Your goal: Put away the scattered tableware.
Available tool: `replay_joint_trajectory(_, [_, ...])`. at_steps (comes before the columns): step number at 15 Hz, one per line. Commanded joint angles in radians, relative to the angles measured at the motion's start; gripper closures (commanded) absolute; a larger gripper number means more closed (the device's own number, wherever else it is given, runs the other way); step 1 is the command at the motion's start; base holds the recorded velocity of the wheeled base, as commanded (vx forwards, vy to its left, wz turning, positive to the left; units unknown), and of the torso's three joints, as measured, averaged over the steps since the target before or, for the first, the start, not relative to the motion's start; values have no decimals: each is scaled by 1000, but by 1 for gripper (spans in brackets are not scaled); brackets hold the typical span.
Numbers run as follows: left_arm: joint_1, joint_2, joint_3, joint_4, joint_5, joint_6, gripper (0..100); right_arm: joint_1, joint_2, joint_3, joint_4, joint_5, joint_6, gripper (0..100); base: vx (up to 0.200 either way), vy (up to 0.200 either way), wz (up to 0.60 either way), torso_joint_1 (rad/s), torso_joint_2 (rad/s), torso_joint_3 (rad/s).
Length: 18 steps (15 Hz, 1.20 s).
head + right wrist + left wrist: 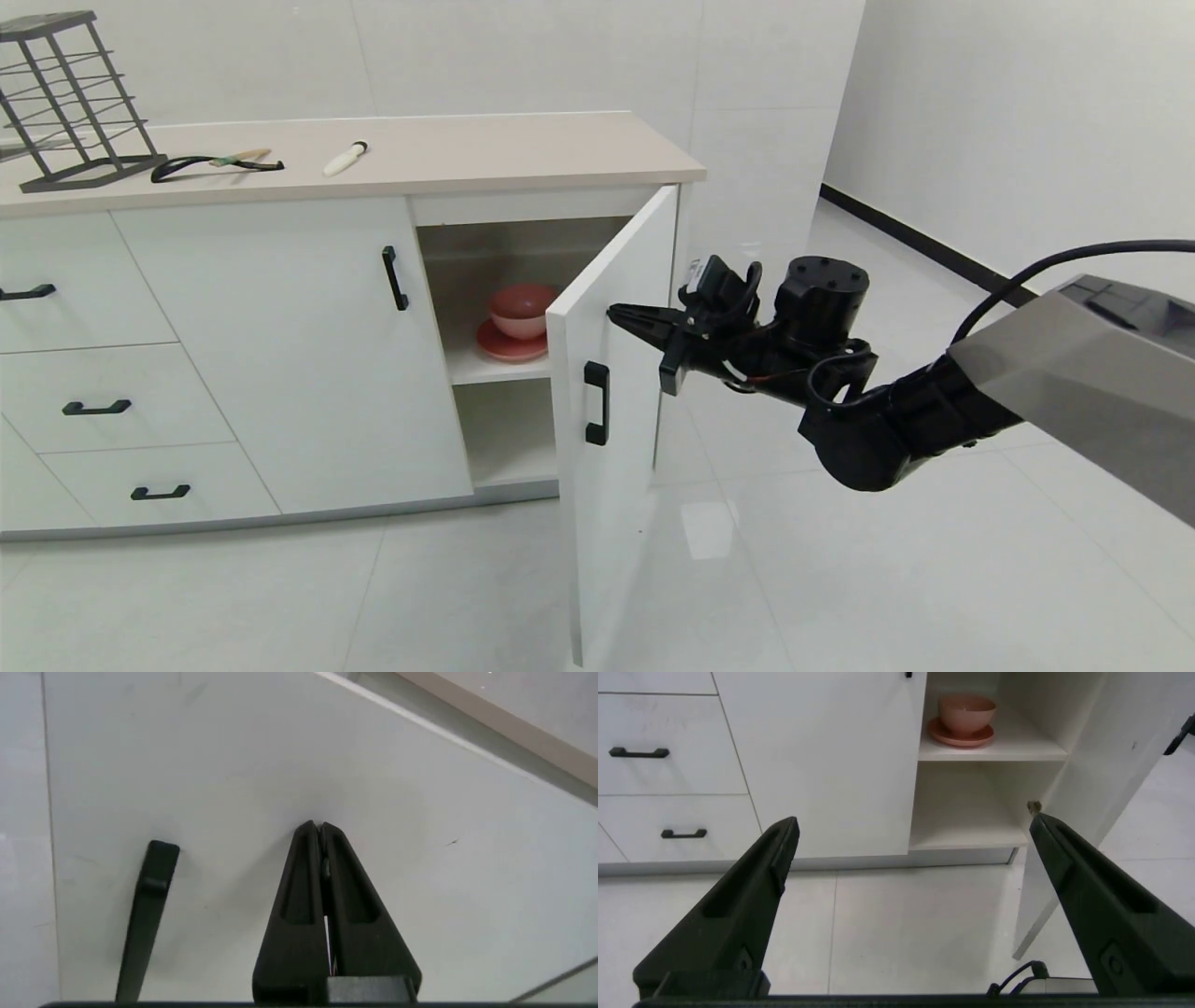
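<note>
A pink bowl [521, 309] rests on a pink plate [509, 346] on the upper shelf inside the cabinet; the bowl [966, 713] and plate [960, 735] also show in the left wrist view. The white cabinet door [616, 373] stands half open, with a black handle [597, 402]. My right gripper [618, 315] is shut, its tips pressed against the door's outer face [318, 827] above the handle [145, 917]. My left gripper [910, 831] is open and empty, held well above the floor, pointing toward the cabinet.
On the countertop [485, 149] lie a white-handled utensil [344, 158], a black-and-wood utensil [217, 164] and a dark wire rack [75, 103]. Drawers with black handles [95, 407] are left of the cabinet. Bare tiled floor [840, 560] spreads to the right.
</note>
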Motion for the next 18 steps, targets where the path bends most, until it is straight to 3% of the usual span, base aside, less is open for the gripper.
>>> replay_joint_trajectory(1, [0,0,0,0,0,0,0,8,45,-40,-2,0,-1,100,0,0,0,0,0,0])
replay_joint_trajectory(18, [0,0,0,0,0,0,0,29,338,-442,-28,0,-1,100,0,0,0,0,0,0])
